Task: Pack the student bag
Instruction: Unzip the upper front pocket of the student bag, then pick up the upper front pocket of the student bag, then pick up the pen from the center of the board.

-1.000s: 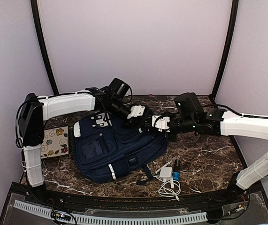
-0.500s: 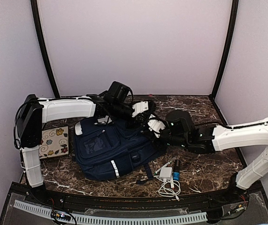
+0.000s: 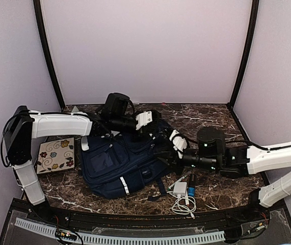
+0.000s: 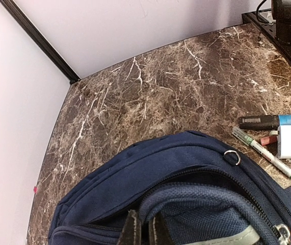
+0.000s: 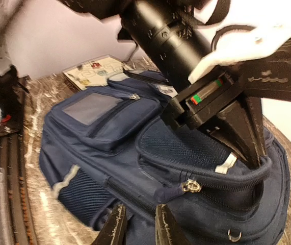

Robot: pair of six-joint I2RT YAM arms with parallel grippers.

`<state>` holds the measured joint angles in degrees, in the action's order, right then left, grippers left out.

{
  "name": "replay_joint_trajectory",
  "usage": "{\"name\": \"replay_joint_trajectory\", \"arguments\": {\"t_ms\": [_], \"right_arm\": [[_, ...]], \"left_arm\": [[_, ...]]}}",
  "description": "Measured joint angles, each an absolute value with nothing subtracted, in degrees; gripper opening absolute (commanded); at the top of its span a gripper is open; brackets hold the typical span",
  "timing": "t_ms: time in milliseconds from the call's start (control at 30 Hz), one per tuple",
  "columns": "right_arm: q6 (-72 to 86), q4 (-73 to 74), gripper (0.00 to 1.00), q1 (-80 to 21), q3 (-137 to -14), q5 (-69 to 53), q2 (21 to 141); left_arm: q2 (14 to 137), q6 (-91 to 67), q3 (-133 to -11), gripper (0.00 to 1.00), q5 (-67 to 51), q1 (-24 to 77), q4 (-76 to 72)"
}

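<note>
The student bag (image 3: pixel 120 163) lies on the worktop (image 4: pixel 160 92), its rim pinched by the closed left hand (image 4: pixel 144 232). Tension should be applied (no yanking) while the parted right hand (image 5: pixel 137 227) draws away from the already open bag.

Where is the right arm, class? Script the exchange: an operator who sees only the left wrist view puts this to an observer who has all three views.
Observer: The right gripper draws away, jaws open, from the already open student bag.
Operator: What lies past the bag, outside my frame?
Observer: A flower-patterned card lies flat beside the bag, on the left arm's side.
</note>
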<state>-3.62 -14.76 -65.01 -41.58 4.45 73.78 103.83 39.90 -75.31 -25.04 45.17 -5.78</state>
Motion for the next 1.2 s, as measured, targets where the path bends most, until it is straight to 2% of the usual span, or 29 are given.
{"name": "replay_joint_trajectory", "arguments": {"t_ms": [100, 167, 267, 467, 633, 767, 900, 1067, 1200], "right_arm": [[-1.85, -13.72, 0.31, -64.99, -38.41, 3.18, 65.76], [0.21, -12.23, 0.41, -63.61, -37.43, 3.22, 61.54], [5.34, -9.26, 0.47, -59.24, -37.63, 5.04, 57.39], [19.05, 1.37, 0.61, -48.31, -47.27, 8.34, 65.32], [24.05, 5.65, 0.63, -46.39, -60.64, 2.79, 79.46], [25.56, 8.47, 0.64, -46.37, -65.78, -0.34, 85.34], [27.16, 14.13, 0.64, -46.39, -66.35, -0.99, 84.58], [32.42, 25.26, 0.64, -46.89, -65.49, 5.34, 77.71], [40.21, 31.51, 0.65, -51.88, -60.10, 10.74, 72.03]], "left_arm": [[102.67, 40.53, -73.28, 0.00, -25.76, 44.88, -7.97], [102.06, 41.01, -71.96, 0.00, -26.20, 44.86, -8.84], [99.94, 41.58, -68.90, 0.00, -26.55, 44.86, -10.70], [94.32, 43.42, -65.06, 0.00, -26.59, 44.91, -11.86], [90.30, 44.93, -64.12, 0.00, -26.00, 45.01, -9.39], [85.67, 46.39, -62.11, 0.00, -24.05, 45.25, -7.05], [81.41, 48.73, -61.67, 0.00, -20.78, 45.30, -2.33], [76.51, 50.28, -59.57, 0.00, -17.67, 45.50, 1.10], [72.51, 50.30, -56.14, 0.00, -17.26, 45.56, 1.50]]}}
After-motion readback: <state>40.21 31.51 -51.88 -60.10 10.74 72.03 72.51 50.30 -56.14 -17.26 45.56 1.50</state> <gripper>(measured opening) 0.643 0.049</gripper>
